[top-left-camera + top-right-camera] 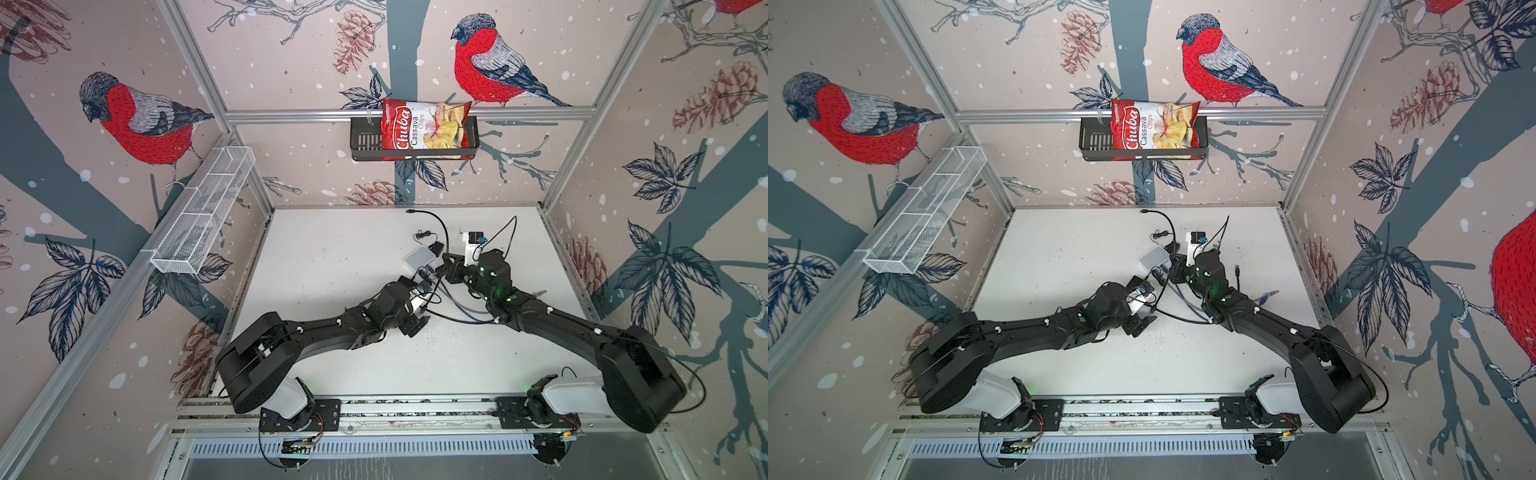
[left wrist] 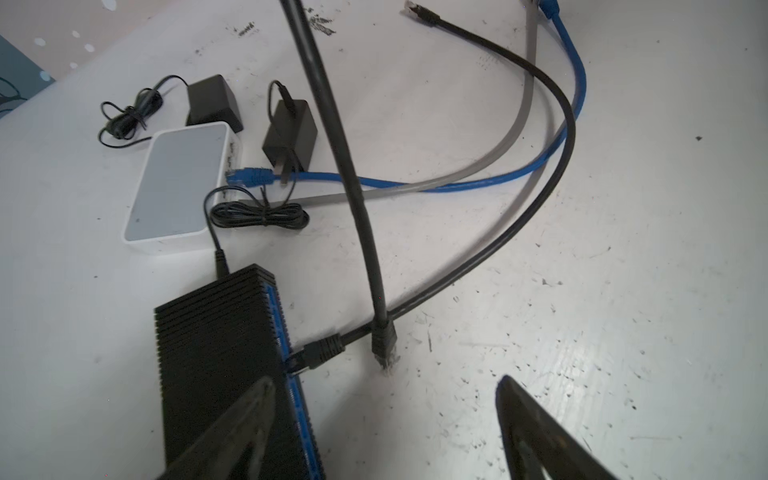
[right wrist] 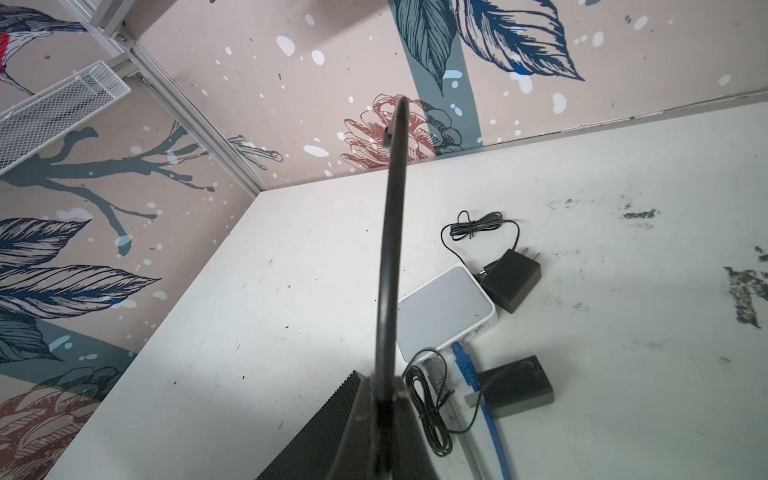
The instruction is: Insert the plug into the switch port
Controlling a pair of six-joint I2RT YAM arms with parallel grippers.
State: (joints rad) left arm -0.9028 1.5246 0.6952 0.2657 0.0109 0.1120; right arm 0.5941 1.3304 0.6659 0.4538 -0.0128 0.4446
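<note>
Clenches the right tool [image 3: 384, 395] on the black cable [image 2: 332, 124] so its plug [image 2: 383, 340] hangs tip-down beside the switch [image 2: 216, 353] for alignment, with the left tool [image 2: 385, 380] released nearby, likely for bracing.

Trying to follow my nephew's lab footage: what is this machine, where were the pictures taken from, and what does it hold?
Two black robot arms, left arm and right arm, work over a white table. Both top views look down from overhead; the other two come from wrist cameras. On the table: a black switch with a black plug in it, a white switch with a blue cable plugged in, two power adapters. The left gripper is open; the right gripper is shut on a black cable.
</note>
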